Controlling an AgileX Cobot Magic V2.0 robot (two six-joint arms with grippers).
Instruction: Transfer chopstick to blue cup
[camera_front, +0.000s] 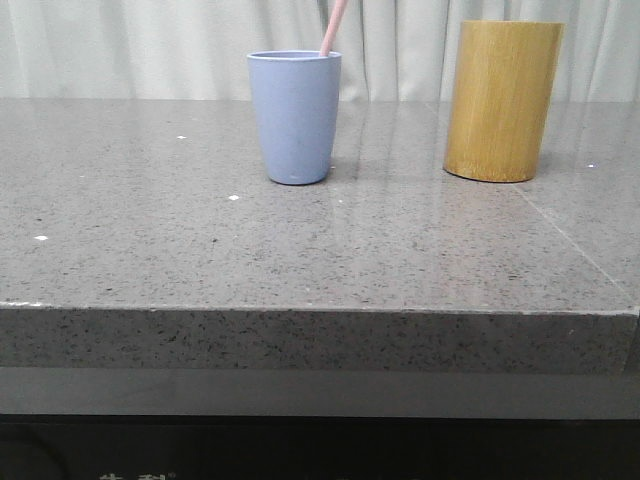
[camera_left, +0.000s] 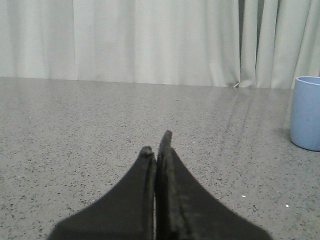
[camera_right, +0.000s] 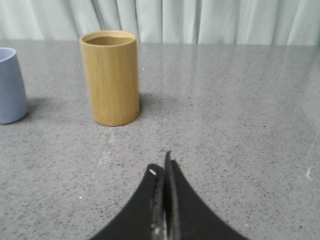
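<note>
The blue cup (camera_front: 294, 116) stands upright on the grey stone table (camera_front: 300, 250), left of centre. A pale-pink chopstick end (camera_front: 334, 27) sticks out of its rim and leans right. The cup also shows in the left wrist view (camera_left: 306, 113) and the right wrist view (camera_right: 10, 86). My left gripper (camera_left: 156, 145) is shut and empty, low over the table, well apart from the cup. My right gripper (camera_right: 162, 167) is shut and empty, short of the bamboo holder. Neither gripper shows in the front view.
A tall tan bamboo cylinder holder (camera_front: 502, 100) stands right of the cup; it looks empty in the right wrist view (camera_right: 110, 77). White curtains (camera_front: 150, 45) hang behind the table. The table's front edge (camera_front: 300, 308) is near the camera.
</note>
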